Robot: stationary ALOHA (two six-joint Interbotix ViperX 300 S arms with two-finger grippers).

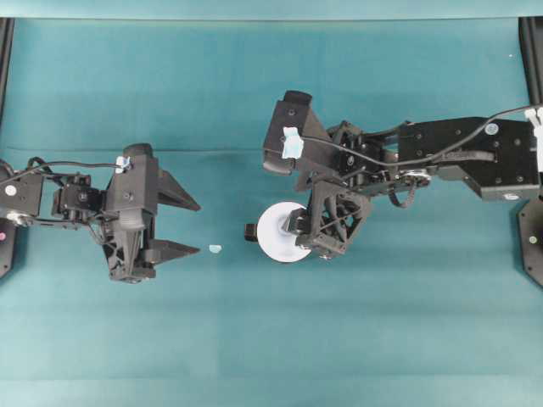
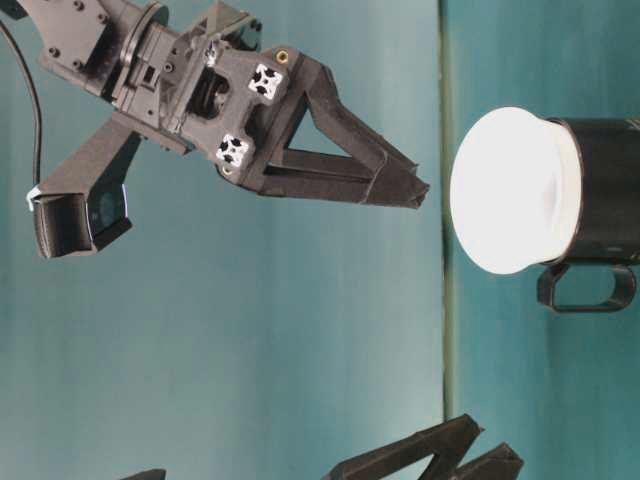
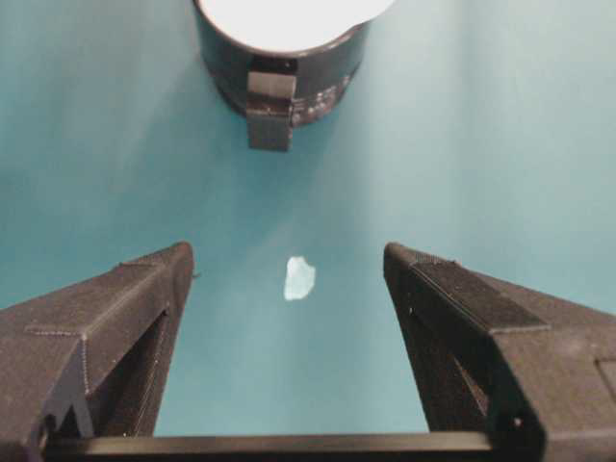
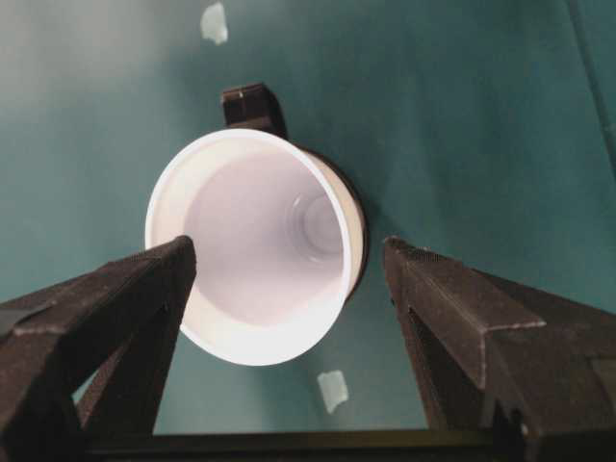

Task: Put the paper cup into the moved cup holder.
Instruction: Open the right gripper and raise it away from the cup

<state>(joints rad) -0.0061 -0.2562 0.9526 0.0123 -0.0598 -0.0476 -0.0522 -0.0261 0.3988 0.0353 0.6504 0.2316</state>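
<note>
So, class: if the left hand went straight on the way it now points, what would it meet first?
Probably the cup holder, handle side first, with the paper cup in it. The open left hand would first pass over a small pale scrap.

Likely robot lab, teal-covered table (image 1: pixel 254 339), two arms

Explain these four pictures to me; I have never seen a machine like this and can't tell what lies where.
Two black robot arms work over a teal table. One picture looks straight down, one looks from table level and appears turned sideways, and two come from cameras on the arms' wrists. The left gripper and right gripper are claws; both are open and hold nothing. A white paper cup sits inside a black mug-like cup holder, rim sticking out. Small pale scraps lie on the cloth.
</note>
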